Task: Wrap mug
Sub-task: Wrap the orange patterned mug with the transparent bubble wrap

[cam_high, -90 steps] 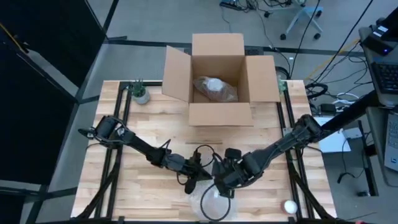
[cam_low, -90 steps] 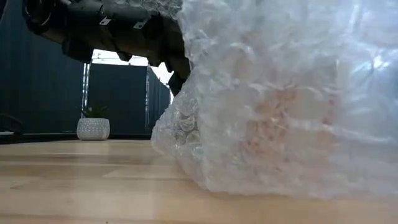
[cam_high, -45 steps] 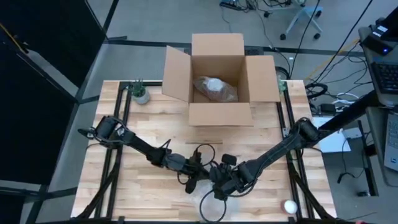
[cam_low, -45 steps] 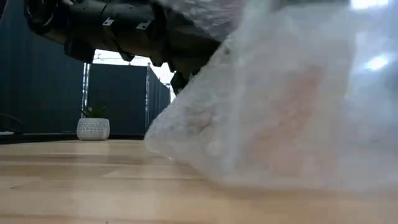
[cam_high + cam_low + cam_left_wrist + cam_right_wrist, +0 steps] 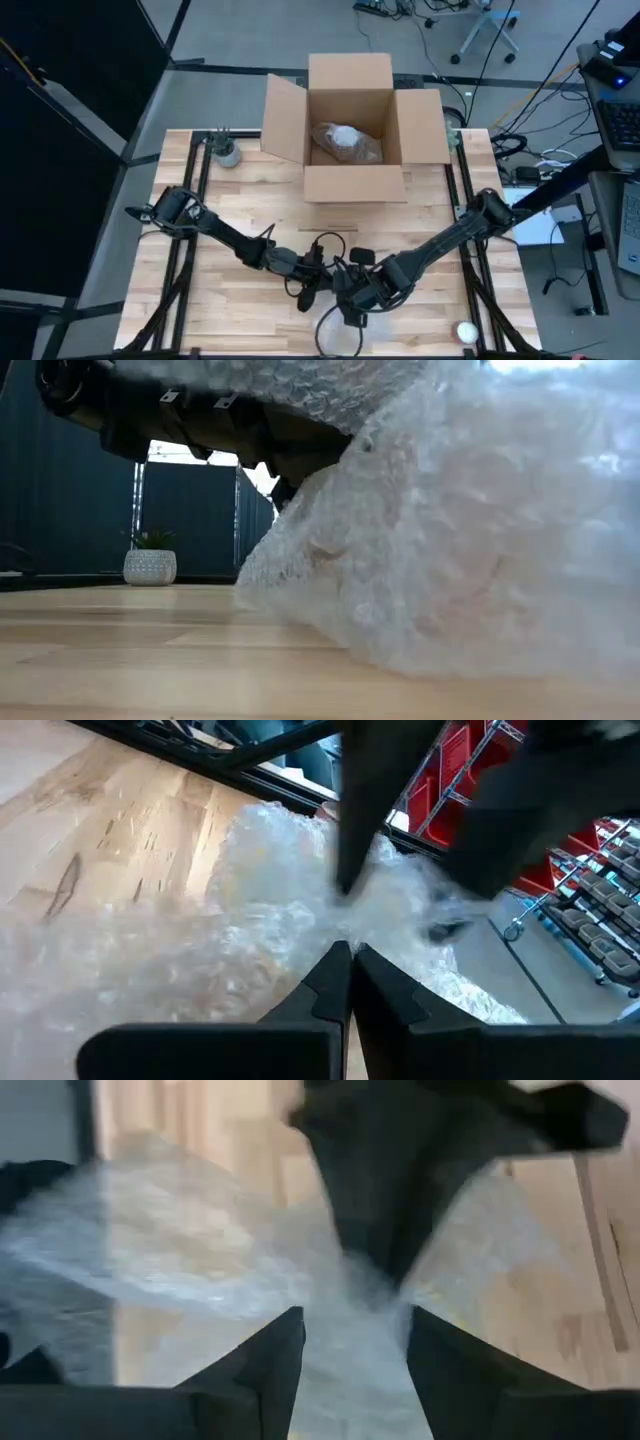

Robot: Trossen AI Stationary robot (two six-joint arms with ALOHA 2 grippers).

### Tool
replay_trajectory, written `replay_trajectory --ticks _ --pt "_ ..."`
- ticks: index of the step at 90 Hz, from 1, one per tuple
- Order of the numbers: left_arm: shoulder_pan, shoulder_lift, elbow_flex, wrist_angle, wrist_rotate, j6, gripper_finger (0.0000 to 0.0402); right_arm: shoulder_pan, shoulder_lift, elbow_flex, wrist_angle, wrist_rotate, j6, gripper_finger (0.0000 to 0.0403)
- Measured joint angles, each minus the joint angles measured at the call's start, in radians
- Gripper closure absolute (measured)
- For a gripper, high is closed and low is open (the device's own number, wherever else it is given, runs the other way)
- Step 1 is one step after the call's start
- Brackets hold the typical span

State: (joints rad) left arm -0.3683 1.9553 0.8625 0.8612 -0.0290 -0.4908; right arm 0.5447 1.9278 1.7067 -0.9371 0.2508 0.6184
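Note:
A bundle of clear bubble wrap (image 5: 345, 335) lies at the table's near edge and fills the low view (image 5: 450, 560). The mug is hidden inside it; only a faint pinkish tint (image 5: 470, 575) shows through. My left gripper (image 5: 346, 958) reaches in from the left and is shut on the wrap at the bundle's far side (image 5: 312, 292). My right gripper (image 5: 350, 1350) comes from the right, just beside it (image 5: 352, 305). It is open, with wrap lying between its fingers. My left gripper pinches a bunched part of the bubble wrap (image 5: 330, 925) between its two shut fingertips, slanting down from the table's left. The wrap spreads out beyond the fingers and the bundle rests on the table. My right gripper has wrap (image 5: 345, 1330) between its open fingers; whether they touch it cannot be told.
An open cardboard box (image 5: 352, 125) with a wrapped item inside stands at the far middle. A small potted plant (image 5: 226, 152) sits at the far left, also in the low view (image 5: 150, 563). A small white object (image 5: 466, 331) lies near the front right.
My right gripper has moved toward the table's left, closing in on my left gripper above the bundle. The bubble wrap's upper part has been carried leftward over the left arm, so the bundle's left flank now slopes instead of standing steep. Its base stays on the table.

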Motion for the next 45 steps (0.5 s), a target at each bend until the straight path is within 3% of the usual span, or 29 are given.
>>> replay_trajectory --ticks 24,45 --pt "0.000 0.000 0.000 0.000 0.000 0.000 0.0402 0.014 0.000 0.092 -0.171 0.004 0.004 0.0248" --pt "0.000 0.000 0.000 0.000 0.000 0.000 0.0402 0.013 0.008 0.060 -0.142 0.016 0.006 0.0262"
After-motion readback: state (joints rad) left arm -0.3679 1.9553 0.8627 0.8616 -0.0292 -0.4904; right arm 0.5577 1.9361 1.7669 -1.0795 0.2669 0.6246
